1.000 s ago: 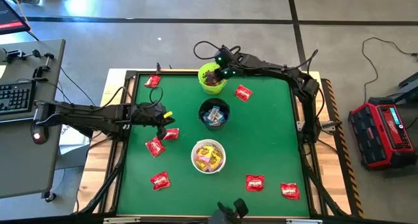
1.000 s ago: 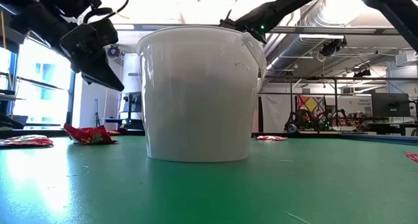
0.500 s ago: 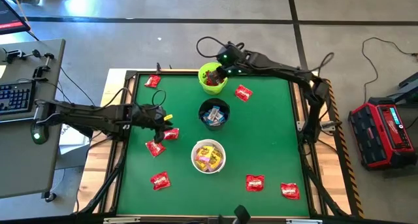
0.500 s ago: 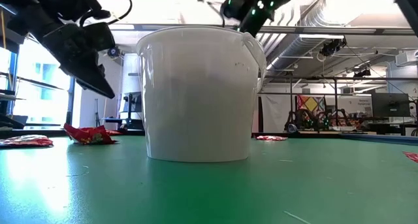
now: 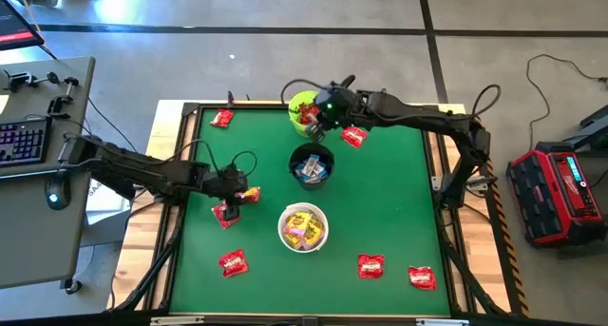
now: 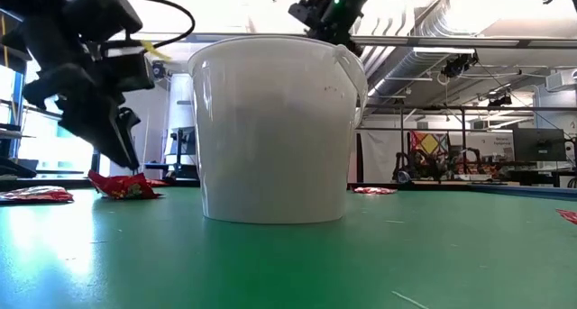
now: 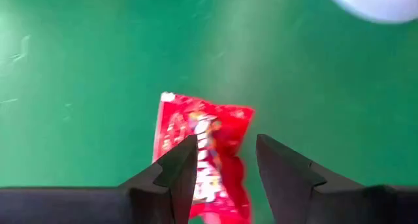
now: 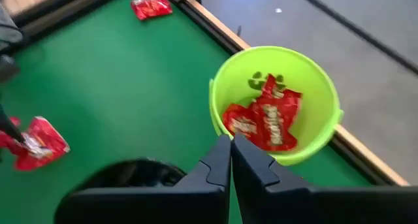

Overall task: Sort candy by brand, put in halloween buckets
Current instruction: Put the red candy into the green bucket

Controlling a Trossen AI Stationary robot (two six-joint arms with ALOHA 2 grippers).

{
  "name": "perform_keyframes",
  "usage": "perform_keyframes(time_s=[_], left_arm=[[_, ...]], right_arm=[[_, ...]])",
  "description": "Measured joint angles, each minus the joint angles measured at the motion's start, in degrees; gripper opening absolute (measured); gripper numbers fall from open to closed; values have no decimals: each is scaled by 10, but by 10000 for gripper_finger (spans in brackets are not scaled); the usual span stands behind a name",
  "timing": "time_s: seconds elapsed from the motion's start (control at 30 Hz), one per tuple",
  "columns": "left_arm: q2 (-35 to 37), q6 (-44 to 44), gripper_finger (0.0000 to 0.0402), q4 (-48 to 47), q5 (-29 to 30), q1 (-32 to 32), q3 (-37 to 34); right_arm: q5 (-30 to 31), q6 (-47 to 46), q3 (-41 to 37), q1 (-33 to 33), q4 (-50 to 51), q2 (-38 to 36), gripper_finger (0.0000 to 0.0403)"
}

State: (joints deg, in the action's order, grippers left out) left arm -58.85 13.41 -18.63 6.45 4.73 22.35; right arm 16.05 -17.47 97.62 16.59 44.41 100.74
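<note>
The left gripper hangs low over the green table on its left side, fingers spread apart with a red candy packet lying flat on the cloth between and just ahead of the tips; in the left wrist view the packet sits partly in the gap and neither finger visibly presses on it. In the low view this gripper points down just above the crumpled red wrapper. A second red packet lies just beside the gripper toward the table's middle, another red packet is nearer the front edge, and one more rests well away at the far left corner.

Right of the left gripper stand the three buckets in a row: the white bucket holding yellow candy, the black bucket with blue-and-white pieces, and the lime green bucket at the far edge.

The right gripper hovers beside the green bucket's near rim, fingers pressed together with nothing between them. Its wrist view shows red packets lying inside the green bucket just ahead of the closed tips. A red packet lies on the table just right of this gripper. Two further red packets sit well apart from it, near the front right
</note>
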Motion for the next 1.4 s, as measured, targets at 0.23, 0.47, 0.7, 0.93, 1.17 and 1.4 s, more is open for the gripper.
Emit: perform_keyframes(time_s=[0.23, 0.47, 0.7, 0.93, 1.17, 1.4], left_arm=[[-38, 39, 149, 0, 46, 9, 0], [-62, 44, 131, 2, 17, 9, 0], [-61, 45, 57, -4, 15, 9, 8], [-61, 45, 3, -26, 16, 4, 58], [-60, 45, 1, -86, 18, -48, 135], [-64, -3, 0, -113, 64, -133, 228]], right_arm=[[84, -27, 0, -40, 67, -28, 0], [123, -46, 0, -58, 94, -47, 0], [129, -52, 0, -68, 102, -50, 0], [134, -66, -1, -85, 105, -58, 0], [152, -80, -1, -97, 143, -83, 0], [154, -82, -1, -97, 162, -91, 0]])
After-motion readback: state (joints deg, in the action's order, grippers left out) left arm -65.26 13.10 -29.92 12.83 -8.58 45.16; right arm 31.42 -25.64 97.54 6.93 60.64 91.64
